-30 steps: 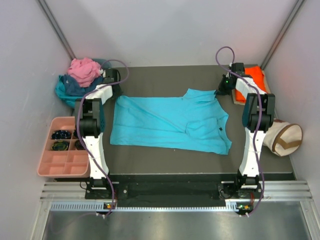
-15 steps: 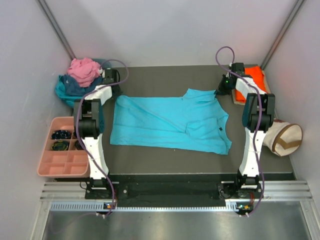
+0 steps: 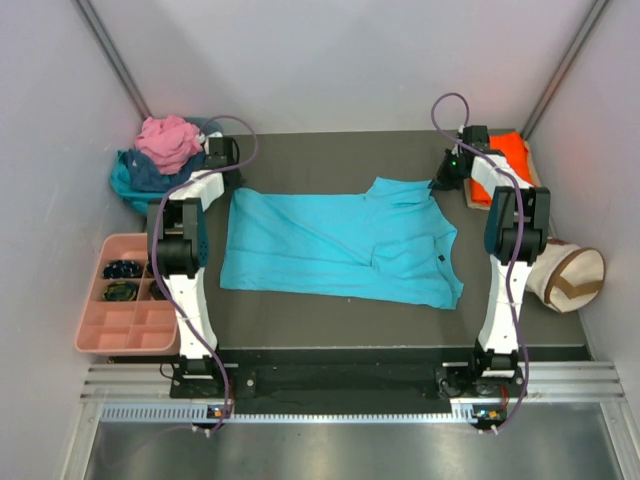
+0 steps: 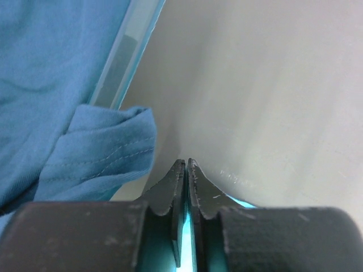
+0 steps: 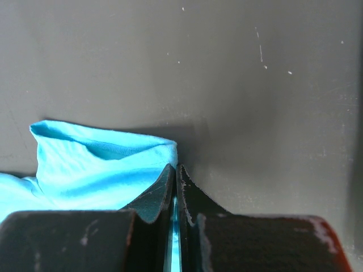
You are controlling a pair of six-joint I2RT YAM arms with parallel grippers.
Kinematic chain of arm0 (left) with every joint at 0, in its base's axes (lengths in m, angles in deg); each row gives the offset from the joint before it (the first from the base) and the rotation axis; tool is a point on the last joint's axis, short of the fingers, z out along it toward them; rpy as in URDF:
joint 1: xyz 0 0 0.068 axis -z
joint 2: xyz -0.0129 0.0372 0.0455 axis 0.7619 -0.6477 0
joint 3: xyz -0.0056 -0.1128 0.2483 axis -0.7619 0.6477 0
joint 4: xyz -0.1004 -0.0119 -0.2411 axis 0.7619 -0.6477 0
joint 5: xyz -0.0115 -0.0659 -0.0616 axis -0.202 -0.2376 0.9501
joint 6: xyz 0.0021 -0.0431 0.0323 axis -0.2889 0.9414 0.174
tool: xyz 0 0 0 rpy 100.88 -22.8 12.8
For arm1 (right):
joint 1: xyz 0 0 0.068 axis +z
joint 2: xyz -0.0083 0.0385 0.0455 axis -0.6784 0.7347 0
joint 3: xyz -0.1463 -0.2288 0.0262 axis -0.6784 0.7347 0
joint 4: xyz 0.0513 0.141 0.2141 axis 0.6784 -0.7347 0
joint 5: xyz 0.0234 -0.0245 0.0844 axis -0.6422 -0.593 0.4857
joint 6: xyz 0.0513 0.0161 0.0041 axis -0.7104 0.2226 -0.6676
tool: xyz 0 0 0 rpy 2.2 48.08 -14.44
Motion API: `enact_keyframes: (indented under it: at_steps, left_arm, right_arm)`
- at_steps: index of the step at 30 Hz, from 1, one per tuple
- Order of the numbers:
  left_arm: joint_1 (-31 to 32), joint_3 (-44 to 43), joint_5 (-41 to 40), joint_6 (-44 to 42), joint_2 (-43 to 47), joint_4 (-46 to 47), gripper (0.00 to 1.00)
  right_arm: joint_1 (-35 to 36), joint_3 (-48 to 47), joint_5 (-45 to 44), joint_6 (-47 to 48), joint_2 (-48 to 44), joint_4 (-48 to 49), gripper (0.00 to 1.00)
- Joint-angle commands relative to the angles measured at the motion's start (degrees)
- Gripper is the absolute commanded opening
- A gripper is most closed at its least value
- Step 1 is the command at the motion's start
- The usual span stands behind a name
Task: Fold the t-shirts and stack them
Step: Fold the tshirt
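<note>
From above, your turquoise t-shirt lies spread in the middle of the surface, its far corners at your left hand and right hand; the left wrist view shows the fingers pinched on turquoise cloth; the right wrist view shows them clamped on the shirt's corner.

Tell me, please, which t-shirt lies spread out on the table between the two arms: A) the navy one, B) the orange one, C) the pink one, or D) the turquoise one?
D: the turquoise t-shirt lies spread between the arms, while the orange t-shirt sits folded at the far right and the pink t-shirt tops the heap at the far left.
</note>
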Motion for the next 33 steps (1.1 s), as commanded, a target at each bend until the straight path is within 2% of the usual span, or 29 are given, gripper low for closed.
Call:
enact_keyframes:
  at_steps: [1,7,19,27,28,29,31,33]
  left_arm:
    - [-0.4,-1.2,1.0,-1.5,4.6,4.9,0.12]
    - [-0.4,1.8,1.4,-0.7,6.6,6.0,0.12]
    - [-1.8,7.1,1.8,0.6,9.4,7.9,0.12]
    - [-1.8,6.4,2.9,0.9,8.2,8.6,0.12]
    - [-1.9,6.1,3.6,1.1,7.9,8.5,0.19]
    - [-1.9,5.7,4.1,1.0,7.2,8.4,0.30]
    - [-1.9,4.7,5.7,1.6,6.7,8.4,0.62]
    - [-1.9,3.4,7.2,1.7,5.7,8.6,0.73]
  right_arm:
    - [-0.2,-0.7,-0.5,0.3,-2.9,2.2,0.00]
    - [-0.1,0.8,-0.9,-0.1,-5.6,3.1,0.00]
    - [-0.3,5.4,-4.0,-0.2,-18.8,4.3,0.00]
    - [-0.2,6.2,-3.4,0.0,-19.6,4.2,0.00]
    - [-0.3,6.2,-3.3,-0.1,-19.3,4.2,0.00]
    - [-0.2,6.3,-3.1,-0.1,-18.8,4.2,0.00]
    - [-0.2,5.9,-2.7,0.0,-18.1,4.1,0.00]
    - [-0.3,5.6,-2.5,-0.1,-17.1,3.9,0.00]
